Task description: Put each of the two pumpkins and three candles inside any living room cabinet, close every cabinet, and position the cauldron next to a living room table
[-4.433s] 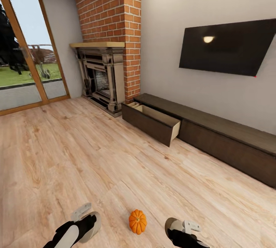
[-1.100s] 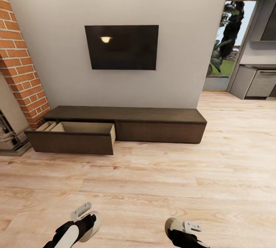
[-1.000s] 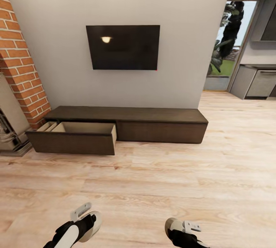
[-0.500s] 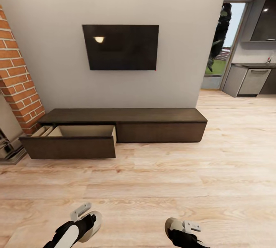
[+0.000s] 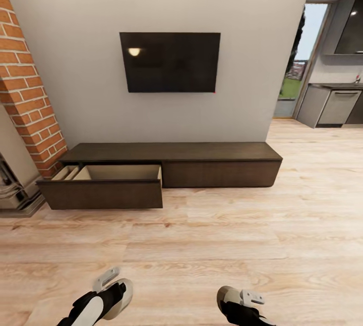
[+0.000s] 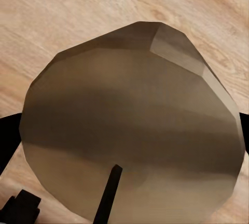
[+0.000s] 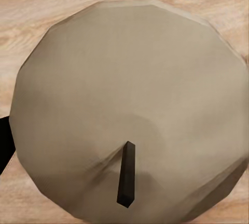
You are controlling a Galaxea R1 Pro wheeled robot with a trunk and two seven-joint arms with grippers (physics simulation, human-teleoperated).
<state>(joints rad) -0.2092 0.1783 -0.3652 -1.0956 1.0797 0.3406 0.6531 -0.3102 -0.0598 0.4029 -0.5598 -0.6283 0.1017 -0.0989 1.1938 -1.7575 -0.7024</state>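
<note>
Cabinet (image 5: 217, 164), the long low dark-brown wooden TV unit against the grey wall under the black wall screen (image 5: 170, 62), has its left drawer (image 5: 103, 192) pulled out, pale wood inside showing; what little of the inside is visible from the head view looks bare. The right drawer front sits flush. In each wrist view a stubby grey-and-cream candle with a dark wick fills the space right in front of the camera: one at the left gripper (image 6: 132, 130), one at the right gripper (image 7: 129, 109). Each seems to be carried, but the fingers are hidden behind the wax, so I cannot tell how either claw stands. Both arms hang low over the pale plank floor (image 5: 242, 245), well apart from the unit.

By my reading, two candles are on their way to the open drawer. The third candle, both pumpkins, closing the drawer and moving the cauldron to the table all look outstanding
</note>
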